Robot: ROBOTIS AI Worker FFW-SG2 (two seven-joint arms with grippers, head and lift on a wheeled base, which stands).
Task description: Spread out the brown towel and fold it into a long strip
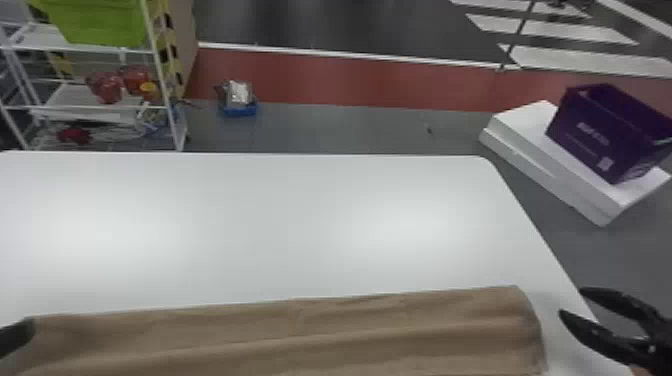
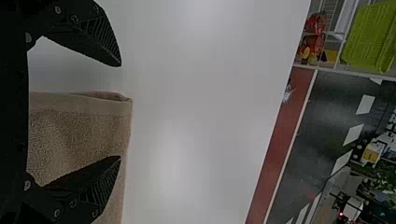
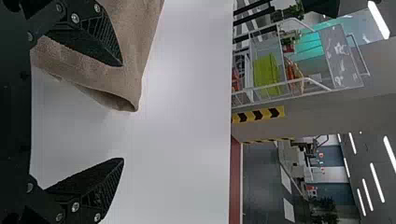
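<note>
Brown terry-cloth towel (image 1: 300, 332), in a layered band, lay between the left end effector (image 2: 120, 111) and right end effector (image 3: 123, 112), both spread wide and empty. Its corner gaped beside the right one; closing there risked catching only one layer, skewing the strip on the smooth white tabletop (image 1: 280, 225). Beyond, a purple open-topped box (image 1: 575, 132) bore pale print.

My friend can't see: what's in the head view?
A brown towel stretches in a wide strip across the bottom, on a white table. The open right gripper is beside its right end; the left gripper is at its left.
</note>
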